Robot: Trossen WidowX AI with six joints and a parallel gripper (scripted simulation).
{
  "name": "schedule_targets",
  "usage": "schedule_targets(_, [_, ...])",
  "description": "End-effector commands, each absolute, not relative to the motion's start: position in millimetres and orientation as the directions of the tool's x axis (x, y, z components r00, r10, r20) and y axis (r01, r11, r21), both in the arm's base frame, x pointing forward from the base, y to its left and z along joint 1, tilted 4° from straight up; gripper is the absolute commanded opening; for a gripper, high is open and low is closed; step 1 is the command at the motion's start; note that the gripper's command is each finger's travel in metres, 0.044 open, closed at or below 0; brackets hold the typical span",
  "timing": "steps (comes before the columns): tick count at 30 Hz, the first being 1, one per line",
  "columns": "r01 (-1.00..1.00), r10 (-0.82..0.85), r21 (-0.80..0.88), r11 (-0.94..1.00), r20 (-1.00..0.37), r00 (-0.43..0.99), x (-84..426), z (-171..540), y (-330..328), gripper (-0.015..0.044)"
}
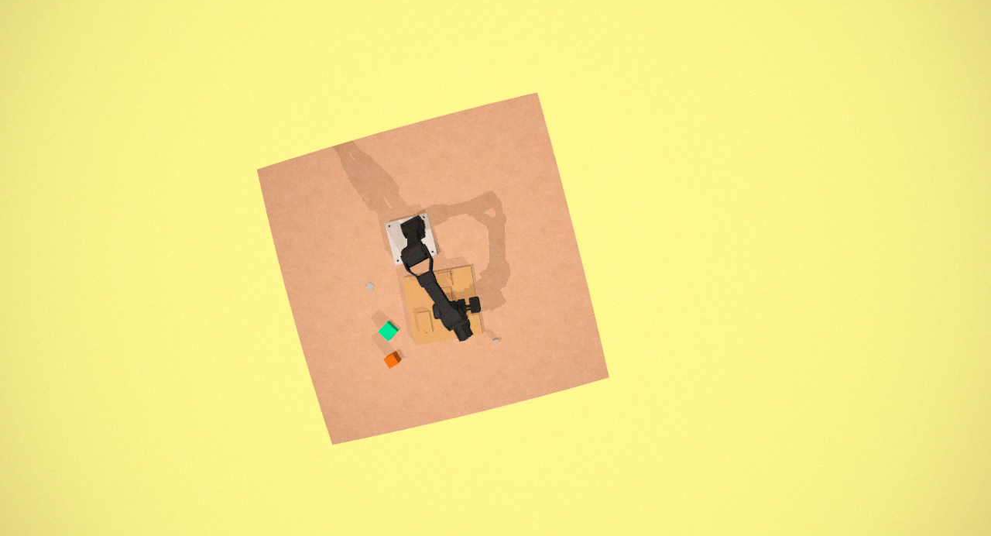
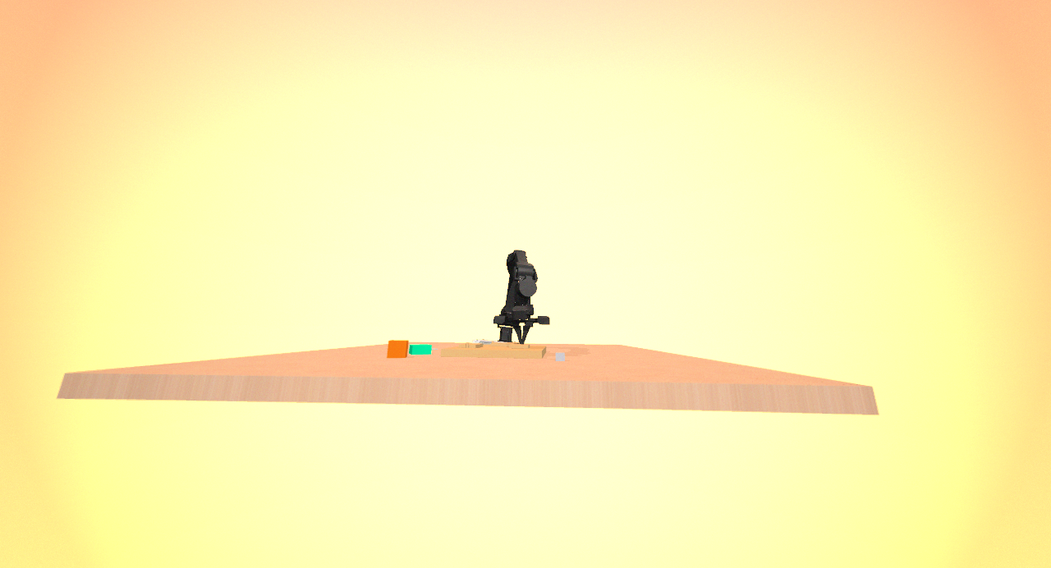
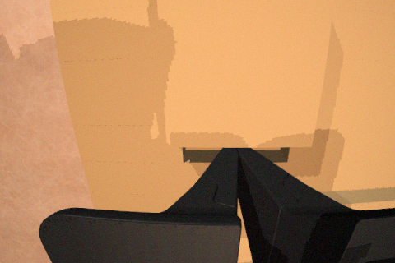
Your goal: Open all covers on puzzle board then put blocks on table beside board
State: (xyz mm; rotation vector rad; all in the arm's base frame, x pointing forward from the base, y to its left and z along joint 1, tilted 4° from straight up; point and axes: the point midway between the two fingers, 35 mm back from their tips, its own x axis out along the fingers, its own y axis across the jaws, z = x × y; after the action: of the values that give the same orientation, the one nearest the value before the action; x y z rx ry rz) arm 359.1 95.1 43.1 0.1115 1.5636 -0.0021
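Note:
The wooden puzzle board (image 1: 416, 293) (image 2: 492, 352) (image 3: 247, 70) lies on the table, partly under the arm. My gripper (image 2: 522, 342) (image 3: 234, 153) is shut and empty, its tips low at the board's top, over a narrow dark slot (image 3: 192, 156). The top view hides the fingertips behind the arm. A flat rectangular wooden cover (image 1: 423, 321) shows at the board's lower left in that view. The other covers are partly hidden or blend into the board. A green block (image 1: 388, 330) (image 2: 420, 350) and an orange block (image 1: 392, 360) (image 2: 397, 349) rest on the table left of the board.
A small grey cube (image 1: 369, 286) lies left of the board, and another grey cube (image 1: 495, 340) (image 2: 560, 356) lies near its lower right corner. The arm's pale base plate (image 1: 395, 242) stands just behind the board. The arm's shadow crosses the table and board.

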Motion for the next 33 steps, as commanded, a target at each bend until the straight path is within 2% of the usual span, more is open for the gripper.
schedule_targets(1, [0.067,0.073,0.074,0.995,-0.997,0.013,366.2,43.8,95.7,0.0000])
schedule_targets(33, [0.067,0.073,0.073,0.995,-0.997,0.016,398.1,44.1,92.9,0.0000])
